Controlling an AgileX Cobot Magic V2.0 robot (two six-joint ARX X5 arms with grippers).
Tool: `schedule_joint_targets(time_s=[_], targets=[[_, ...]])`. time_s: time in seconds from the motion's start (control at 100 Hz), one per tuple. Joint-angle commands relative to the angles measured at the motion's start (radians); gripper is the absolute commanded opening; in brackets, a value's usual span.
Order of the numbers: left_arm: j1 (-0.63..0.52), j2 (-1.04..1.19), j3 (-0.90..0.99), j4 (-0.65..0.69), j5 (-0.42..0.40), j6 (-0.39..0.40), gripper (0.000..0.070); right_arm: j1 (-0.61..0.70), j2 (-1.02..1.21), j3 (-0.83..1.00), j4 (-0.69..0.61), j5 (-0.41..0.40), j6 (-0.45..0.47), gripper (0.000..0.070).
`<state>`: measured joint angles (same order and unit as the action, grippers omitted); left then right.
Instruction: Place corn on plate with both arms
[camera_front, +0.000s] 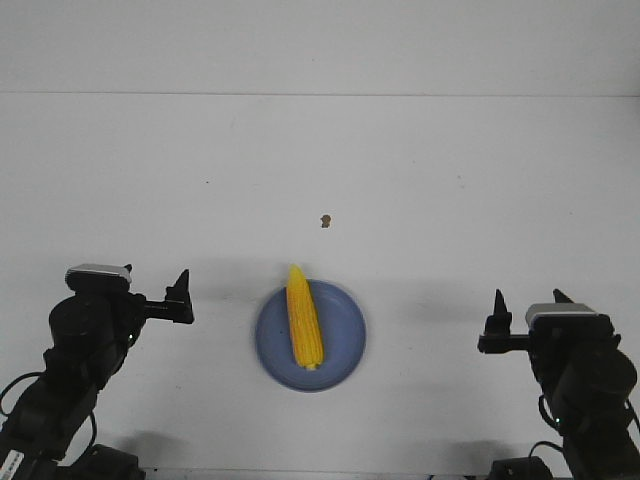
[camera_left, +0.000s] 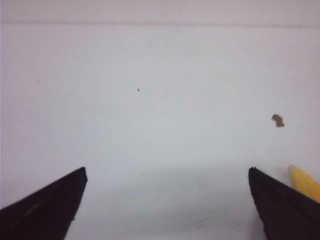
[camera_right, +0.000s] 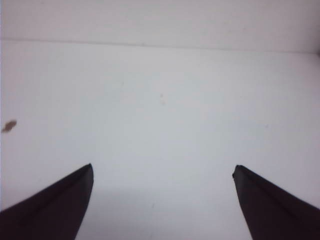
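- Corn (camera_front: 303, 318): bright yellow tapered cob, lying lengthwise on the plate (camera_front: 343, 350) (round, shallow, periwinkle-blue), tip just past the far rim.
- Table (camera_front: 450, 180): plain white, matte; small brown speck (camera_front: 325, 221) beyond the plate.
- Left gripper (camera_front: 181, 297): left of the plate, pointed black jaws wide, empty.
- Right gripper (camera_front: 528, 307): right of the plate, jaws wide, empty.

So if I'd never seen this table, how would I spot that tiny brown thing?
Start at the blue plate holding the yellow corn, near the front of the white table midway between the two arms. Look beyond the corn's pointed tip, farther from the robot. The brown speck lies there alone on the bare surface, the only dark crumb-like thing near the plate.
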<state>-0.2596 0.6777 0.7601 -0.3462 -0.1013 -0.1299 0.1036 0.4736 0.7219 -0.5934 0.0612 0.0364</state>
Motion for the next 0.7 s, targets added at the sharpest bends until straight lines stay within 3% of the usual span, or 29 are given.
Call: schedule_joint_targets(time_s=[0.0, 0.05, 0.14, 0.21, 0.27, 0.34, 0.39, 0.41, 0.69], targets=[[-0.002, -0.041, -0.028, 0.011, -0.004, -0.016, 0.0522, 0.000, -0.050, -0.046, 0.009, -0.030, -0.002, 0.0573], [-0.002, -0.076, -0.054, 0.015, -0.004, -0.017, 0.0486, 0.000, -0.089, -0.082, 0.008, -0.054, 0.005, 0.0554], [-0.002, -0.150, -0.108, 0.014, -0.004, -0.018, 0.0486, 0.000, -0.141, -0.129, 0.010, -0.084, 0.018, 0.0506], [-0.002, -0.197, -0.142, 0.013, -0.004, -0.019, 0.0460, 0.000, -0.170, -0.133, 0.024, -0.088, 0.014, 0.0424], [-0.002, -0.227, -0.161, 0.006, -0.004, -0.020, 0.0347, 0.000, -0.185, -0.133, 0.041, -0.088, 0.011, 0.0296], [-0.002, -0.250, -0.174, -0.002, -0.004, -0.020, 0.0148, 0.000, -0.193, -0.133, 0.046, -0.084, 0.001, 0.0104], [-0.002, -0.257, -0.174, -0.008, -0.004, -0.020, 0.0022, 0.000, -0.193, -0.133, 0.046, -0.084, -0.010, 0.0004], [-0.002, -0.259, -0.174, -0.007, -0.004, -0.020, 0.0000, 0.000, -0.193, -0.133, 0.046, -0.084, -0.012, 0.0000], [-0.002, -0.262, -0.174, 0.006, -0.004, -0.021, 0.0011, 0.000, -0.193, -0.133, 0.046, -0.062, -0.010, 0.0000]])
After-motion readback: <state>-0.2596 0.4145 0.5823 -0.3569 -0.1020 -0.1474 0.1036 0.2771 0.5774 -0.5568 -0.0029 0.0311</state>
